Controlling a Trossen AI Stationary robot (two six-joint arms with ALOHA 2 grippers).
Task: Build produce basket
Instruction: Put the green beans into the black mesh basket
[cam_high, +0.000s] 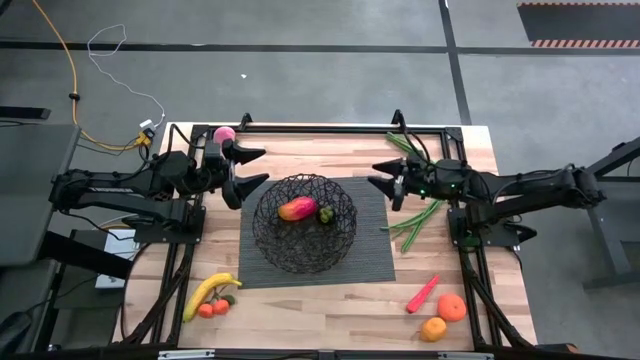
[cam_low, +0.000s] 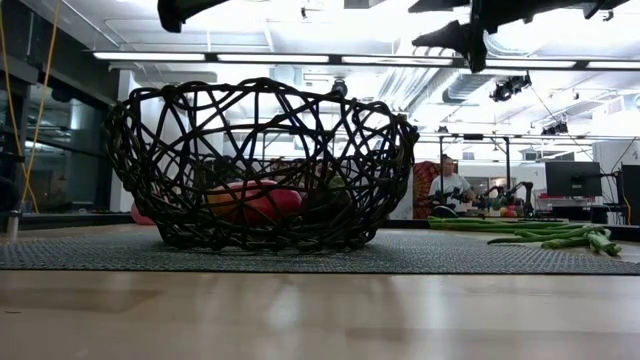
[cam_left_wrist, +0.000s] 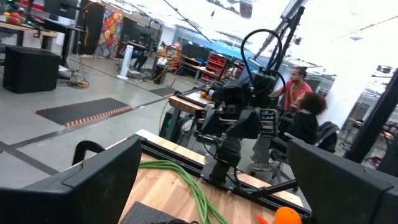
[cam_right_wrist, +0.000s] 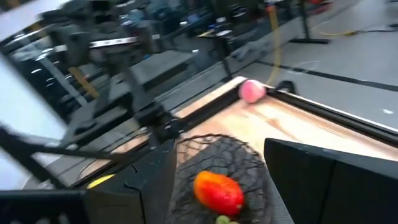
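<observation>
The black wire basket (cam_high: 304, 222) stands on a dark grey mat (cam_high: 372, 255) at the table's middle. A red-orange mango (cam_high: 297, 209) and a dark green piece (cam_high: 326, 214) lie in it. My left gripper (cam_high: 250, 166) is open and empty above the table, left of the basket. My right gripper (cam_high: 384, 179) is open and empty, right of the basket. A pink ball (cam_high: 224, 135) lies at the far left. Green beans (cam_high: 417, 215) lie at the right. A banana (cam_high: 208, 291) and small tomatoes (cam_high: 214, 307) lie near left; a red chili (cam_high: 422, 294) and oranges (cam_high: 445, 316) near right.
A black frame rail (cam_high: 320, 129) runs along the table's far edge. Both arm bases stand on the table's left and right sides. Bare wood lies in front of the mat at the near edge (cam_high: 320, 320). People sit in the room beyond the table.
</observation>
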